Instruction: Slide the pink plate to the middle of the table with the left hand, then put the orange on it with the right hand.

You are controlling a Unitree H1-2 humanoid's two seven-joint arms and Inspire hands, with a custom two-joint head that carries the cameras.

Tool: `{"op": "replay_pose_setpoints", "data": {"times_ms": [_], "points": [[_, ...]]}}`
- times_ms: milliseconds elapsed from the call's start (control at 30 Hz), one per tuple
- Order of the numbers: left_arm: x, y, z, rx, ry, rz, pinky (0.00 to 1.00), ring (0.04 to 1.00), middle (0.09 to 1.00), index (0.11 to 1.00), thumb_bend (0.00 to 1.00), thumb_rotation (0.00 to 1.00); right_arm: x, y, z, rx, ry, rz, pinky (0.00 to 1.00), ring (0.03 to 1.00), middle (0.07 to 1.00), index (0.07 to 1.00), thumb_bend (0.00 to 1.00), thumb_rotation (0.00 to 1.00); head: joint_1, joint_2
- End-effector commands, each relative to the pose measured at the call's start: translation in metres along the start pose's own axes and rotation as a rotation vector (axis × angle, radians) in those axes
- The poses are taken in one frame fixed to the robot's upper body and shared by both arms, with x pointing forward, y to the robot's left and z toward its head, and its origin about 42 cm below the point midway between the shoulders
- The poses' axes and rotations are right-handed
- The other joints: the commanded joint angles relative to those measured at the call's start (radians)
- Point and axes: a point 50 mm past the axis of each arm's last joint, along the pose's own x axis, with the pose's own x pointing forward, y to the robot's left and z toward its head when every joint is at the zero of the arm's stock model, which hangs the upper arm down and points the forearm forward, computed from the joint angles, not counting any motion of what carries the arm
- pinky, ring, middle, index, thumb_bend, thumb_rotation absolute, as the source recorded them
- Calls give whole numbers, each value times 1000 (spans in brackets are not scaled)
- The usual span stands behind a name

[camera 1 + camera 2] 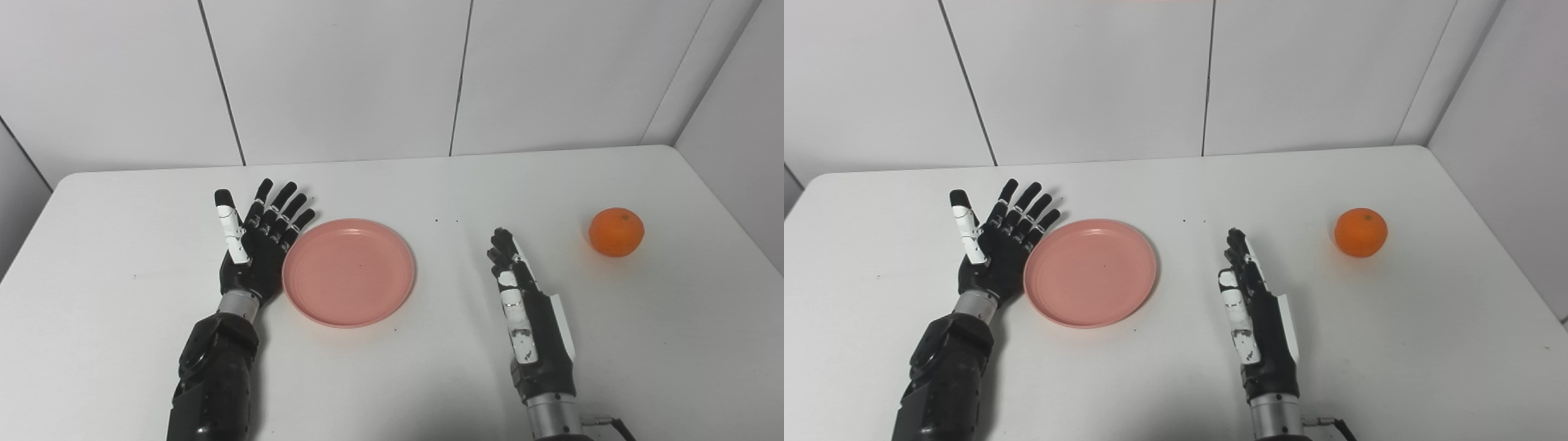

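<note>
Left hand (pixel 260 245) lies open against the pink plate (pixel 349 272), now about mid-worktop (pixel 122 318). Right hand (pixel 527 306) waits open, empty; the orange (pixel 616 231) sits near the right edge, not yet picked up.

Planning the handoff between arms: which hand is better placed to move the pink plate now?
Left. The left hand lies open right beside the pink plate, at its left rim. The right hand is apart from it, nearer the orange.
</note>
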Motion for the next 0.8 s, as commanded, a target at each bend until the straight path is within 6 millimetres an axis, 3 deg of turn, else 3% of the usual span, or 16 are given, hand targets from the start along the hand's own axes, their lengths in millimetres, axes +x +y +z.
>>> {"op": "replay_pose_setpoints", "data": {"times_ms": [0,300,533,767], "points": [[-9,15,-24,-7,105,72,815,876,871,1000,957,908,6,-8,14,-7,-45,15,996,948,953,939,897,995,1,1],[-8,13,-27,-8,109,64,829,882,878,1000,953,910,22,-33,31,-36,-81,-1,940,908,922,910,959,974,6,-6],[-8,14,-27,13,108,65,831,881,868,1000,957,909,43,-58,44,-103,-148,-23,913,872,883,883,944,967,5,-7],[-9,16,-27,31,104,55,846,890,878,1000,942,919,74,-97,65,-246,-234,-53,906,875,867,879,949,988,2,-12]]}}
